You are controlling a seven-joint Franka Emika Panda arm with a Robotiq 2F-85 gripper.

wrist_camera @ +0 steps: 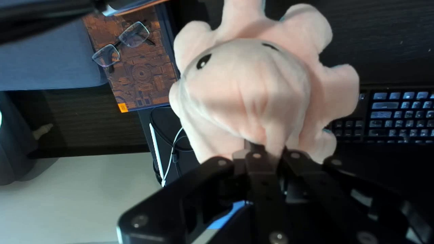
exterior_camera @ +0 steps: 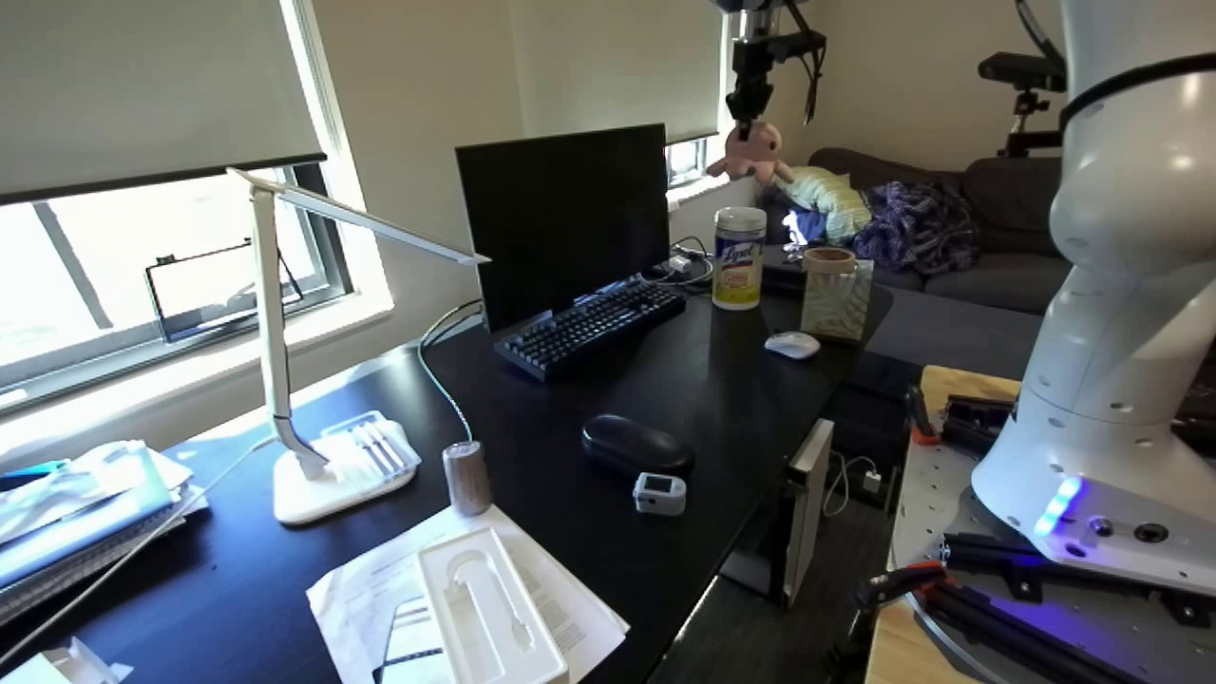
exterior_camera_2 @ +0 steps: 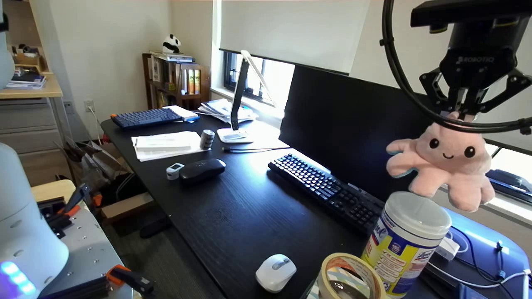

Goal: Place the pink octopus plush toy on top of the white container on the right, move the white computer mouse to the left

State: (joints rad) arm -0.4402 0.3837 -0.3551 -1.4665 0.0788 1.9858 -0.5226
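Black gripper: clamped on soft pale-pink plush octopus hanging beneath
White cylindrical canister: below gripper, apart from octopus
White oval mouse: lower than gripper

The arm is white, the pincer black.

Plush above container; mouse beside box.
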